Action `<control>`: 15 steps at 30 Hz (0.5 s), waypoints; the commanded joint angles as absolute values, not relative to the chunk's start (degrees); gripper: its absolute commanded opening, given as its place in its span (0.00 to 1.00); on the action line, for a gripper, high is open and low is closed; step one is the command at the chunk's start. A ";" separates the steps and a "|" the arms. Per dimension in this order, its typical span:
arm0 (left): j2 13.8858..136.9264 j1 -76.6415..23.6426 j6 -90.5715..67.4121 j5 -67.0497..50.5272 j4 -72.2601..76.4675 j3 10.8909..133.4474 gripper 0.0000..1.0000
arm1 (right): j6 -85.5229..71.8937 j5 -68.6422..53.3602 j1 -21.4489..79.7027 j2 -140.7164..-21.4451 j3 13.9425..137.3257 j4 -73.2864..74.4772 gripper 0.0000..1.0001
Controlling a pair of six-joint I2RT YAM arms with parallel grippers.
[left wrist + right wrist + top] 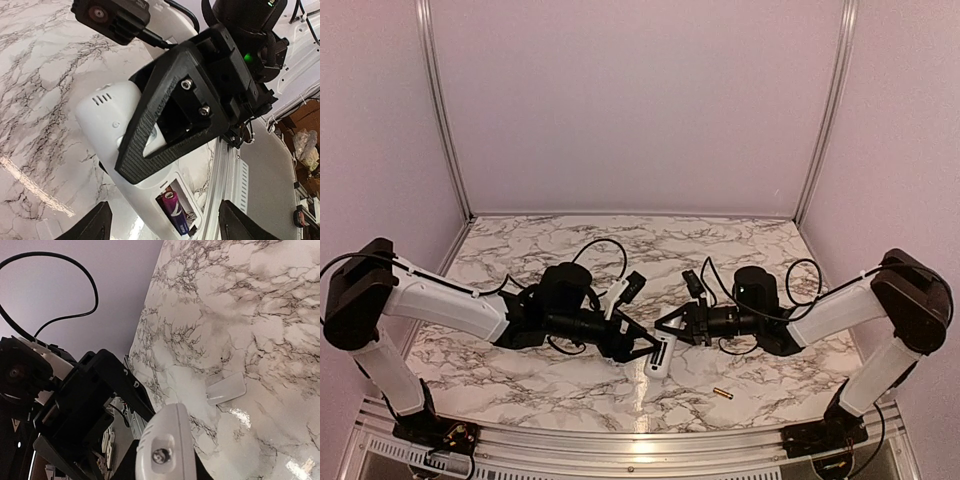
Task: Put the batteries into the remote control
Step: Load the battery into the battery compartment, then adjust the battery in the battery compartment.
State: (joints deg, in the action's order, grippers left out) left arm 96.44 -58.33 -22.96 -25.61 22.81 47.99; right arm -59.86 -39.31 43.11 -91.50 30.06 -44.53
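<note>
The white remote control is held off the marble table, and my right gripper is shut on its body. In the left wrist view its back faces me, with a black right fingertip clamped across it. Its battery bay is uncovered, and a dark blue-purple battery lies inside next to an empty slot. My left gripper stands open, its fingers spread to either side of the bay and holding nothing. A gold battery lies on the table to the right of the remote. The right wrist view shows the remote's end.
A small white battery cover lies flat on the marble beyond the remote. The aluminium rail runs along the near table edge, close below both grippers. Pale walls enclose the table on three sides.
</note>
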 commanded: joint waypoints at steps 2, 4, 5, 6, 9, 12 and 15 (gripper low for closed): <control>92.27 -58.45 -21.72 -11.13 16.70 48.50 0.72 | -55.87 -33.39 42.15 -88.29 31.65 -33.60 0.00; 92.18 -59.40 -21.51 -6.69 12.92 50.02 0.67 | -55.66 -31.97 42.03 -88.00 31.85 -32.11 0.00; 92.38 -59.86 -21.67 -4.65 11.62 50.94 0.66 | -55.64 -31.22 42.09 -87.79 31.96 -31.48 0.00; 92.68 -60.34 -21.96 -3.08 10.34 51.66 0.64 | -55.69 -30.52 42.09 -87.66 32.10 -30.87 0.00; 94.86 -61.64 -22.87 -0.49 6.50 54.39 0.59 | -55.68 -28.97 42.08 -87.87 32.70 -29.13 0.00; 97.08 -62.89 -23.79 -0.59 5.88 56.23 0.54 | -55.96 -27.70 42.09 -87.85 32.91 -28.12 0.00; 98.91 -64.38 -24.56 -1.92 6.43 57.27 0.48 | -56.10 -27.07 42.07 -87.92 32.96 -27.70 0.00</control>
State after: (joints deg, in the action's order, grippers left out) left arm 96.03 -62.70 -23.59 -3.36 9.63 55.40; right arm -56.69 -29.67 42.39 -88.79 30.50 -29.56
